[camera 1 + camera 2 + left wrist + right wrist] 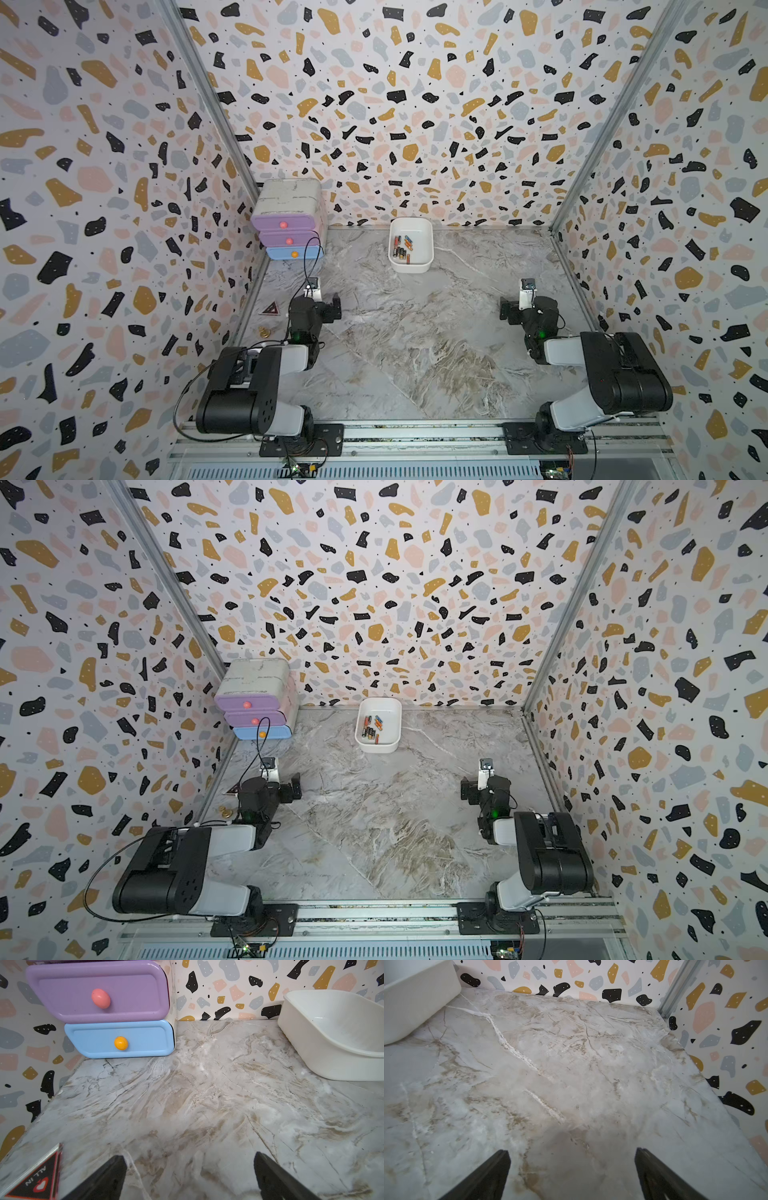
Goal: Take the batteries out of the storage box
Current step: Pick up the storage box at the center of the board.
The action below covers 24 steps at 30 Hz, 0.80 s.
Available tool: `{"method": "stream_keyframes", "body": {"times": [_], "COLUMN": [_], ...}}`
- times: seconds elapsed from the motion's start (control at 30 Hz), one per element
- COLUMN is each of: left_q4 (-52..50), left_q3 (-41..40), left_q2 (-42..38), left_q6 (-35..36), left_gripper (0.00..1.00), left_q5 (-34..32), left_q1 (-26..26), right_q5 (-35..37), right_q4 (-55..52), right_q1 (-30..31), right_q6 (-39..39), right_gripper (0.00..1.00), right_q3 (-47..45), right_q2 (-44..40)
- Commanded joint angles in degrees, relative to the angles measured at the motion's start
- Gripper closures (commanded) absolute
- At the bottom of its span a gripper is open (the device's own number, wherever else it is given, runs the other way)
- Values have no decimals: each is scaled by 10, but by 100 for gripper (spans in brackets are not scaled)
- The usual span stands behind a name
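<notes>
Nearest us runs the silver metal rail [415, 434] that carries the two black-and-white arm bases, and beyond it spreads the grey marbled tabletop [415, 332]. In its wrist view the left gripper [189, 1156] hovers just over the bare marble with its black fingers [108, 1176] spread wide and nothing between them. The right gripper [572, 1150] is the same in its own wrist view: fingers [654, 1176] wide apart, only tabletop in the gap.

The shallow white plastic storage box [420, 232] with rounded corners stands at the far side of the table, just beside the back wall, and shows in both top views [389, 712]. It lies well ahead of both grippers and between their two lines, touched by neither. The small cylindrical batteries [402, 249], in black, orange, red and blue wrappers, lie loose on its floor [372, 729], gathered toward the side facing the left arm. Each wrist view catches only part of the box [332, 1032], [419, 997], with its near wall hiding the cells.

In the far left corner stands the white drawer unit with purple and blue drawers [291, 195]. A black triangular card with red edging [39, 1178] lies on the table just beside the left gripper. Near it is a small brass-coloured object [264, 331], too small for us to identify.
</notes>
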Motion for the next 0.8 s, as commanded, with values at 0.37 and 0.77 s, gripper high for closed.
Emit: {"method": "stream_keyframes", "body": {"times": [0.37,0.77], "left_q4": [3,4], "left_q3": [4,3], "left_q2": [-3,-3], "left_q6": [1,1], "left_gripper": [0,0], "left_q5": [-1,-1], "left_q1": [3,3], "right_q5": [0,-2], "right_q4": [-4,-7], "right_q1": [3,3], "right_q6": [-2,-2], "right_gripper": [2,1], "right_q3": [11,12], "right_q2": [-5,-4]}}
